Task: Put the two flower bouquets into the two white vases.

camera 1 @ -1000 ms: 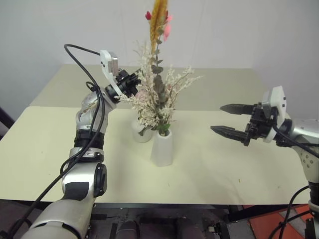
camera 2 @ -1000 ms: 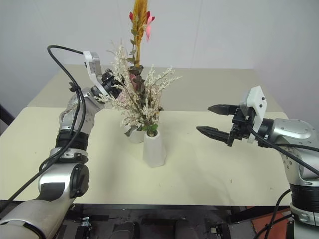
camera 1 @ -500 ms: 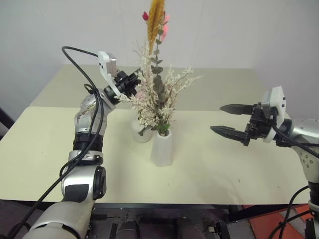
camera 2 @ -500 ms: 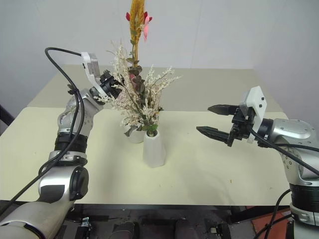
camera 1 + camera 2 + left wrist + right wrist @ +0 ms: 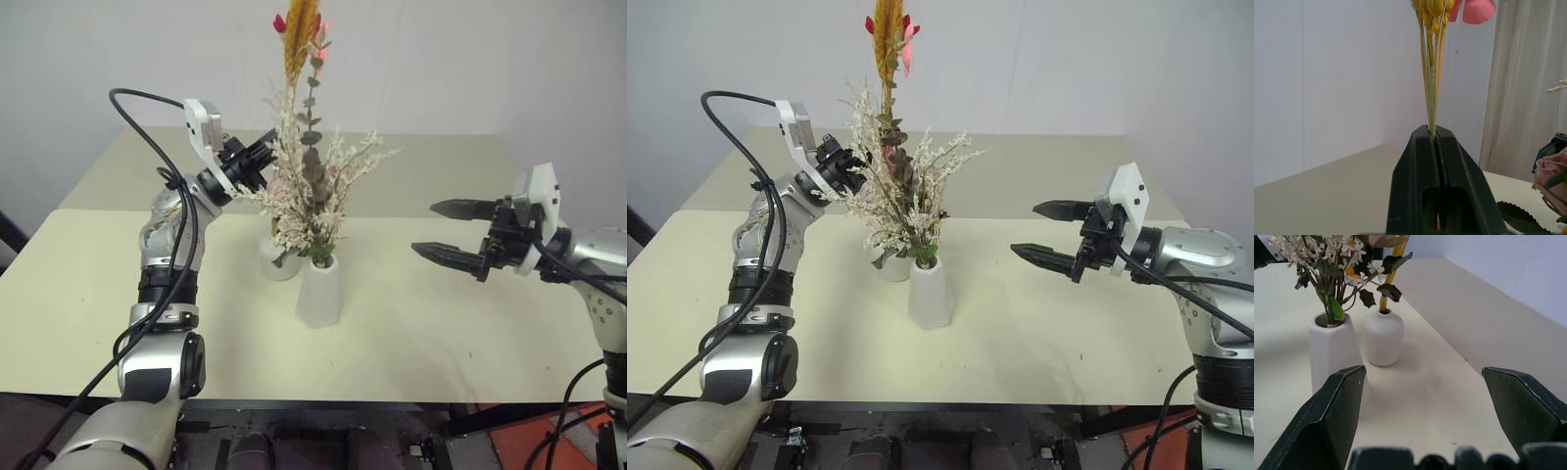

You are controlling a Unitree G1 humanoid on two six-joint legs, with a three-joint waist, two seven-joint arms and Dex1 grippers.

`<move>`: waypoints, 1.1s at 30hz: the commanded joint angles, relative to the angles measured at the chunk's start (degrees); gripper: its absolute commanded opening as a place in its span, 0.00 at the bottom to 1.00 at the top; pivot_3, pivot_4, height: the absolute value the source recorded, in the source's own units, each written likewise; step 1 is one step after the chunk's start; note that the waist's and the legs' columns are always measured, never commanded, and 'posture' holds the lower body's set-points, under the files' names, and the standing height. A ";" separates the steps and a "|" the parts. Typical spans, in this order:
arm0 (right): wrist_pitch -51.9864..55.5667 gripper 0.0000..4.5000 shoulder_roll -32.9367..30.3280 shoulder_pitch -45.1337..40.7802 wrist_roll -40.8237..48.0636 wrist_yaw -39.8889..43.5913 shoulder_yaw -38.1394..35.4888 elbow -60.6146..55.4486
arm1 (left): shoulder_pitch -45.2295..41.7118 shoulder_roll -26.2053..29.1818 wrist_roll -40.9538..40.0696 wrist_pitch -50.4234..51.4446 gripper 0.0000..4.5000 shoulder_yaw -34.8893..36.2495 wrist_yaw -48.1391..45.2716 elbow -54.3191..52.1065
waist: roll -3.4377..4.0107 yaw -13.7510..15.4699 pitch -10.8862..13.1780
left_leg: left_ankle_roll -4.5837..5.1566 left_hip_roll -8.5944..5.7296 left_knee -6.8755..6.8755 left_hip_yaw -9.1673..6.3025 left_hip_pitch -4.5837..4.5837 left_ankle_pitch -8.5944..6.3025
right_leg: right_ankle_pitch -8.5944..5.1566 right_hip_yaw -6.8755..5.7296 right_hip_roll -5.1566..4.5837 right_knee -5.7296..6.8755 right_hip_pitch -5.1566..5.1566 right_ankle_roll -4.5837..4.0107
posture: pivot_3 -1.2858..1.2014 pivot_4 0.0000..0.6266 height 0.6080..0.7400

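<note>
My left gripper (image 5: pixel 259 160) is shut on the yellow-orange straw stems (image 5: pixel 1430 93) of the slim bouquet (image 5: pixel 300 37), whose red and pink blooms stand high above the table. Its stem (image 5: pixel 1390 280) runs down to the mouth of the short rounded white vase (image 5: pixel 1382 337); how far in it reaches I cannot tell. The bushy cream-white bouquet (image 5: pixel 328 181) stands in the taller tapered white vase (image 5: pixel 318 290), right in front of the short one. My right gripper (image 5: pixel 423 227) hovers open over the table to the right of both vases, pointing at them, with nothing between its fingers.
The vases stand near the middle of a cream table (image 5: pixel 441 323). A second table (image 5: pixel 431 166) adjoins it behind, against a white wall. A black cable (image 5: pixel 147 98) loops off my left wrist.
The slim bouquet's top has shifted a little left and up, and my left elbow has swung slightly left. The right gripper has kept still and open.
</note>
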 commanded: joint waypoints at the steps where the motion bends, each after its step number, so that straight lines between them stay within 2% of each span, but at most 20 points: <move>1: -1.32 1.00 0.03 -1.20 0.03 0.40 -0.40 -0.31 | -1.58 0.53 -1.55 0.22 0.01 0.68 0.26 -2.99 | 0.00 0.01 0.00 | 0.00 0.00 0.00 0.00 0.00 0.00 | 0.00 0.00 0.00 0.00 0.00 0.00 | 0.52 0.24 1.00; 13: -1.79 1.00 0.08 -0.80 -0.38 0.22 -0.25 -0.16 | 0.13 0.33 -0.32 -0.18 0.01 -0.24 0.65 -1.35 | 0.00 -0.02 0.00 | 0.00 0.00 0.00 0.00 -0.01 0.00 | 0.00 0.00 0.00 0.00 0.00 0.00 | 0.52 0.24 1.00; 33: -1.37 1.00 0.83 -0.34 -0.23 -1.21 -0.45 -1.30 | -5.55 0.01 -0.22 -1.50 0.01 -0.46 -1.57 4.65 | 0.00 -0.03 0.00 | 0.00 0.00 0.00 0.00 -0.02 0.00 | -0.01 -0.01 0.00 -0.04 0.00 0.01 | 0.52 0.24 1.00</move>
